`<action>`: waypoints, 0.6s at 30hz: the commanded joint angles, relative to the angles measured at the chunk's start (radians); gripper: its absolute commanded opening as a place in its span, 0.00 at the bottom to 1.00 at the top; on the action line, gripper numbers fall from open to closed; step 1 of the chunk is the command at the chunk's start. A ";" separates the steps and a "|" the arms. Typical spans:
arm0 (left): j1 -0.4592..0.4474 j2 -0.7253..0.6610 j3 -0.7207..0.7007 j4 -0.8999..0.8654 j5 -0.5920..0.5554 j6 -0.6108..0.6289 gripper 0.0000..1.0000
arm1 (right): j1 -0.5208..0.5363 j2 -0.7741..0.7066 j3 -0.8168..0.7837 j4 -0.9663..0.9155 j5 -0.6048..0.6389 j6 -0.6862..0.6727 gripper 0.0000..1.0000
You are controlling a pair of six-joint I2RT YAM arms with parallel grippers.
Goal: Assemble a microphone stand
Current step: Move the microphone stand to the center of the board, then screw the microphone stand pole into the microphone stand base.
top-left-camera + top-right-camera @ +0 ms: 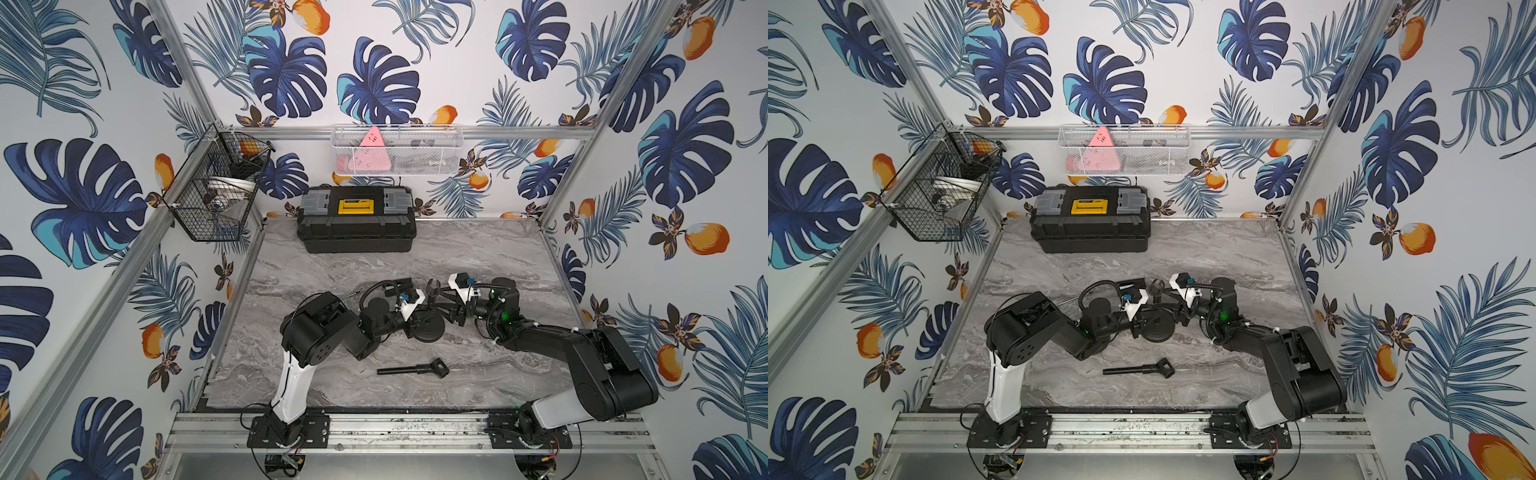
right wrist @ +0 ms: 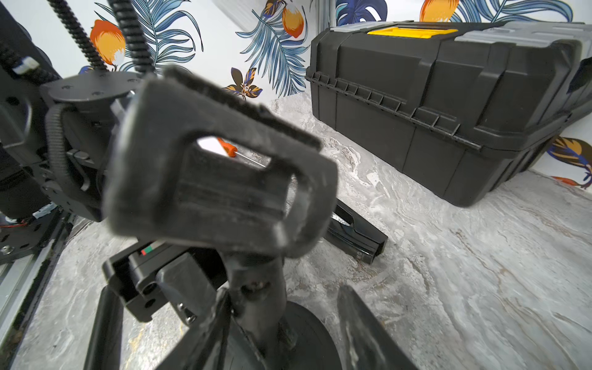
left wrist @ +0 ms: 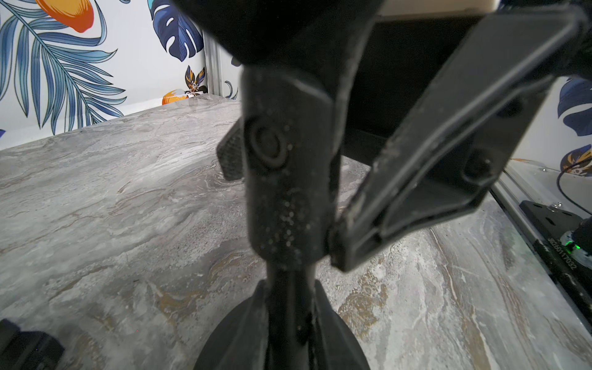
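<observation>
The black microphone stand stands upright mid-table on its round base (image 1: 428, 329) (image 1: 1158, 326), with its clip (image 1: 433, 288) (image 2: 221, 179) on top. My left gripper (image 1: 420, 319) (image 3: 288, 330) is shut on the stand's pole (image 3: 283, 192), low near the base. My right gripper (image 1: 441, 306) (image 2: 282, 333) is open around the stem (image 2: 259, 288) below the clip. One of its fingers (image 2: 198, 336) lies against the stem; the opposite one stands apart from it. A loose black rod with a square end (image 1: 411, 369) (image 1: 1139, 369) lies on the table in front of the stand.
A black toolbox with a yellow latch (image 1: 356, 219) (image 2: 448, 105) sits at the back. A small black part (image 2: 355, 234) and an orange-handled screwdriver (image 2: 230, 150) lie behind the stand. A black wire basket (image 1: 216, 187) and a white mesh basket (image 1: 397, 149) hang on the walls.
</observation>
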 commanded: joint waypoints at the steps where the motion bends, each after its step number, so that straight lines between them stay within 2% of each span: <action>1: -0.014 -0.007 -0.017 0.009 0.006 0.013 0.15 | 0.002 -0.025 -0.009 0.033 0.002 0.013 0.55; 8: -0.024 0.005 -0.029 0.001 0.011 0.060 0.16 | 0.032 -0.046 -0.002 -0.045 -0.036 -0.057 0.53; 13: -0.025 0.028 -0.048 0.070 0.021 0.058 0.17 | 0.038 -0.041 0.016 -0.090 -0.071 -0.089 0.52; 18: -0.024 0.021 -0.044 0.031 0.023 0.075 0.17 | 0.039 -0.033 0.011 -0.058 -0.066 -0.080 0.46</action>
